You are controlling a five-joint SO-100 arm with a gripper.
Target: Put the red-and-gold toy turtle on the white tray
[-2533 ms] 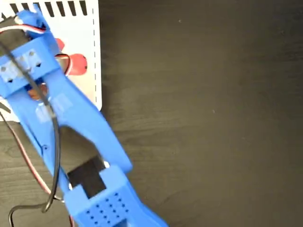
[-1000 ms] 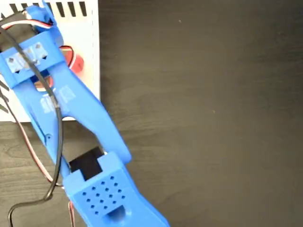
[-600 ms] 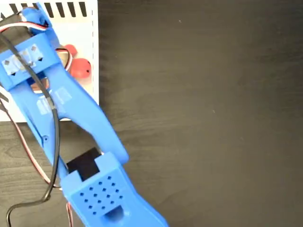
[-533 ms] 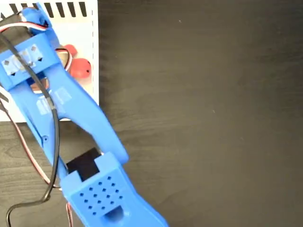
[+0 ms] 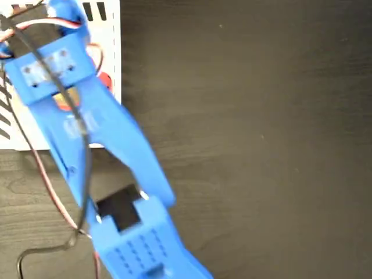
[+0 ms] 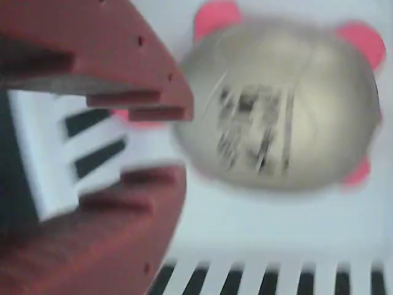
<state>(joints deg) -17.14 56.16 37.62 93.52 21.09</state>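
In the wrist view the red-and-gold toy turtle (image 6: 282, 117) lies on the white tray (image 6: 258, 221), its gold shell with the black code sticker facing up and its coral-red feet showing around the rim. My gripper (image 6: 180, 144) is open just left of the turtle. Only the tray's striped edge and part of a turtle foot show between its two dark-red fingers (image 6: 123, 61), and the picture is blurred. In the fixed view my blue arm (image 5: 87, 128) covers most of the tray (image 5: 110, 35). Only a red sliver of the turtle (image 5: 104, 80) shows beside it, and the fingers are hidden.
The dark wooden table (image 5: 261, 145) stretches to the right of the tray and arm. Red, white and black cables (image 5: 35, 256) hang along the arm's left side down to the bottom left corner.
The arm has shifted to the right and looks larger and blurred. It now covers most of the turtle's red parts that showed on the tray half a second ago.
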